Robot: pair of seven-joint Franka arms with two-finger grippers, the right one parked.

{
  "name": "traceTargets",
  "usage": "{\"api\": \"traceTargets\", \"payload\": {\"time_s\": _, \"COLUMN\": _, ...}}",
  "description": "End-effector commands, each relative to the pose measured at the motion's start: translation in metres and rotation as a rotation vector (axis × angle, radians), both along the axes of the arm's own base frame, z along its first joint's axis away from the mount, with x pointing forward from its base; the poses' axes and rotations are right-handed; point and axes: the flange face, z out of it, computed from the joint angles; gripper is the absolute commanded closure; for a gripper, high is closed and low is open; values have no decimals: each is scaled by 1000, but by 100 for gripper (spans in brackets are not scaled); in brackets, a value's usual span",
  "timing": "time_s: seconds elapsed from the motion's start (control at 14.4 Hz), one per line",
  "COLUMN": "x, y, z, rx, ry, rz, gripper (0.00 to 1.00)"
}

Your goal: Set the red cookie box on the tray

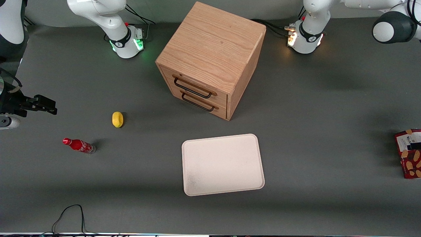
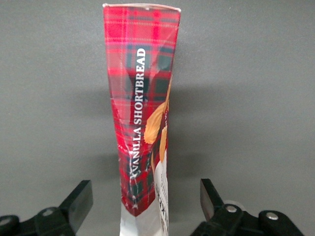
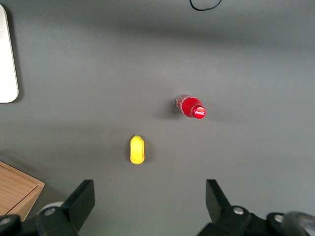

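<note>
Dark grey worktop (image 1: 312,125), wooden drawer cabinet (image 1: 210,59) mid-table, cream tray (image 1: 223,164) nearer the front camera. Red cookie box (image 2: 142,123) stands at the working arm's edge, well apart from the tray. Tool (image 2: 146,204) spread wide, fingers (image 2: 78,201) straddling the box, not touching

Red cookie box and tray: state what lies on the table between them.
Nothing: in the front view only bare grey tabletop separates the red cookie box from the tray. The gripper straddles the box, open.
</note>
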Motion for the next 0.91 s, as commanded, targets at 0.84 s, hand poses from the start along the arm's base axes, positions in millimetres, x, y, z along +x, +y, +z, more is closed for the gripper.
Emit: {"api": "traceTargets", "payload": {"time_s": 0.84, "x": -5, "y": 5, "z": 1, "rx": -16, "ry": 9, "rz": -14, "gripper": 100}}
